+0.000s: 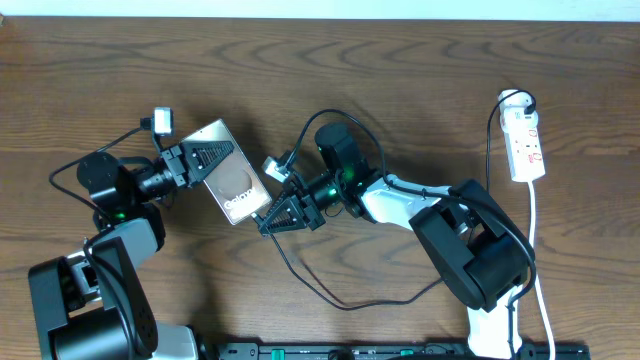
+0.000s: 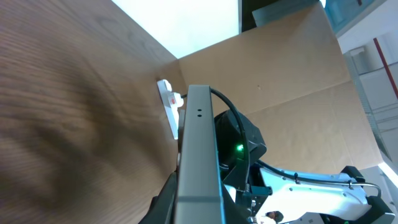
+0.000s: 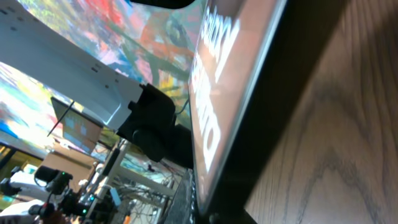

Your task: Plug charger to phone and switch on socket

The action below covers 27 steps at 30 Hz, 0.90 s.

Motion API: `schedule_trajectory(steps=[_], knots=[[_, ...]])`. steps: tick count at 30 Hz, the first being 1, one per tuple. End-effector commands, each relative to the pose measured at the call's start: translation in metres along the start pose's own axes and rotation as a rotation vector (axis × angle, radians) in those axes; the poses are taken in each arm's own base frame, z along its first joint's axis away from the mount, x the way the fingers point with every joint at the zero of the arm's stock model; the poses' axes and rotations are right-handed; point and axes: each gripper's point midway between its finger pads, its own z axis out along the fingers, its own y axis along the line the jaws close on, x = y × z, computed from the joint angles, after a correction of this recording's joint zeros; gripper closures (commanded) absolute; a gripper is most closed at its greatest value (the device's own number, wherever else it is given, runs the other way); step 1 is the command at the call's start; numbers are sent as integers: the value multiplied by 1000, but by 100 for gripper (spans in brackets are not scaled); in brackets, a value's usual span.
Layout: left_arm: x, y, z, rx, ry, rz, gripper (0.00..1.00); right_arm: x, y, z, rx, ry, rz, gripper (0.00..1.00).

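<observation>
The phone point(image 1: 240, 190), a brown-grey slab with white "Galaxy" lettering, is held tilted above the table by my left gripper point(image 1: 208, 158), which is shut on its upper-left end. In the left wrist view its grey edge point(image 2: 199, 155) runs up between the jaws. My right gripper point(image 1: 272, 220) is at the phone's lower-right end, its fingers closed to a point where the black charger cable point(image 1: 330, 298) starts. The plug tip itself is hidden. The right wrist view shows the phone face point(image 3: 217, 81) very close. The white socket strip point(image 1: 527, 145) lies at the far right and also shows in the left wrist view point(image 2: 168, 102).
The charger cable loops across the table's front and under the right arm to the socket strip. The strip's white cord point(image 1: 536, 235) runs down the right side. A black plug point(image 1: 522, 100) sits at the strip's top end. The table is brown wood point(image 1: 400, 60).
</observation>
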Motion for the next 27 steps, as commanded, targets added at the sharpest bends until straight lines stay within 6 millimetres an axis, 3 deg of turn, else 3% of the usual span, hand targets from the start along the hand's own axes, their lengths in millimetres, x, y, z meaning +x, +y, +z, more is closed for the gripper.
schedule_trajectory(steps=[1,27], knots=[[6,-8,5,18,38,24,93,-3,-1,-2,14,-9,1,99],[6,-8,5,18,38,36,93,-5,-3,-8,23,-20,5,99]])
